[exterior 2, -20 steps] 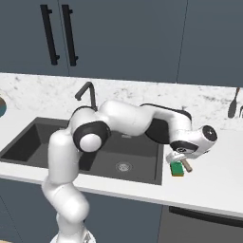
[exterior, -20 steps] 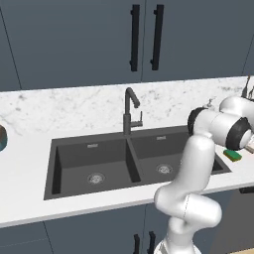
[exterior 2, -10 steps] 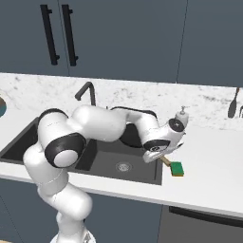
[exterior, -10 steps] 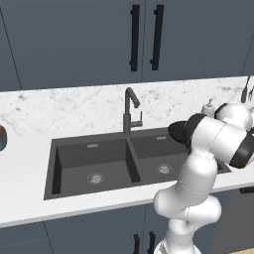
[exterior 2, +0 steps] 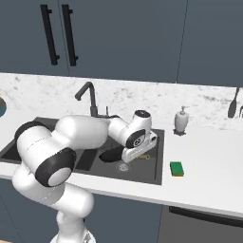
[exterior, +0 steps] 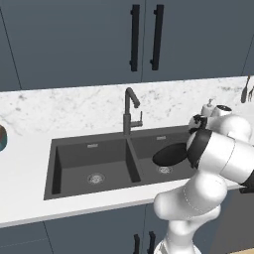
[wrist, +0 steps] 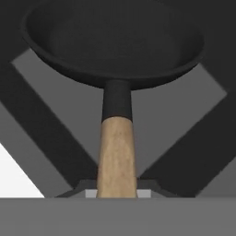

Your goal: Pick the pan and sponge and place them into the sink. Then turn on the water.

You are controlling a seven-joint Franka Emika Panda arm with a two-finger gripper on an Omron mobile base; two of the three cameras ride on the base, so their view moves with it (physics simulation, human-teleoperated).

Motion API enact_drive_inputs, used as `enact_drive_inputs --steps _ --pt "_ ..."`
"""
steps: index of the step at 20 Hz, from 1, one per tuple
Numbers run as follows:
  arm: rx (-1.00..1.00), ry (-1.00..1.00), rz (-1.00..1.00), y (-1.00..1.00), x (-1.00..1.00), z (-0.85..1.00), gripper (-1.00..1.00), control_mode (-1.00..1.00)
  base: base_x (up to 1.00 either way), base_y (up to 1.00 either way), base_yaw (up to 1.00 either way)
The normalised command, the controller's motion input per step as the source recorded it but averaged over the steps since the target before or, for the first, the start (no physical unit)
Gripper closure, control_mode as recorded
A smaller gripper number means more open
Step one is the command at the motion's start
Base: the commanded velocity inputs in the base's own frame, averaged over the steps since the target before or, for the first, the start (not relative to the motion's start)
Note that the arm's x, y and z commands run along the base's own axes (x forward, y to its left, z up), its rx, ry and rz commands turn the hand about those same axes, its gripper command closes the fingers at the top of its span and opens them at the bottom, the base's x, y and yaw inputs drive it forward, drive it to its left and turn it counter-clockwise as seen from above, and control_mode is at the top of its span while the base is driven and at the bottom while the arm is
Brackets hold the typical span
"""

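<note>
The black pan (exterior 2: 112, 154) hangs low over the right basin of the dark grey sink (exterior 2: 160, 163), tilted slightly. My gripper (exterior 2: 138, 153) is shut on its wooden handle (wrist: 116, 156), and the pan's bowl (wrist: 113, 41) stretches away from the hand above the basin floor. In the left base view the pan (exterior: 170, 154) shows beside my forearm over the right basin (exterior: 149, 144). The green sponge (exterior 2: 177, 168) lies on the counter just right of the sink, apart from the gripper. The faucet (exterior: 130, 110) stands behind the divider, and no water runs.
A white soap dispenser (exterior 2: 181, 119) stands on the counter behind the sponge. A dark utensil (exterior 2: 232, 103) hangs at the far right by the wall. A bowl (exterior: 1, 139) sits at the counter's left edge. Cabinet doors with black handles rise behind the counter.
The arm has swung left from beside the sponge on the counter to over the right basin, carrying the pan. The sponge stayed where it was.
</note>
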Motion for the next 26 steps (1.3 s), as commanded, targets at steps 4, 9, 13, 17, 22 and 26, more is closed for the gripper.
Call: enact_drive_inputs --steps 4,9,13,17,22,26 --pt "-0.06 0.2 0.13 0.63 0.14 -0.13 1.0 -1.0 0.0 0.0 0.0" --pt "-0.03 0.13 0.13 0.52 0.13 -0.26 1.0 -1.0 0.0 0.0 0.0" --pt "0.0 0.05 0.12 0.38 0.13 -0.39 1.0 -1.0 0.0 0.0 0.0" --pt "0.0 -0.03 0.09 0.18 0.0 -0.41 1.0 -1.0 0.0 0.0 0.0" --pt "0.02 -0.06 0.07 0.02 0.0 -0.41 1.0 -1.0 0.0 0.0 0.0" --pt "0.02 -0.04 0.07 0.0 0.0 -0.39 1.0 -1.0 0.0 0.0 0.0"
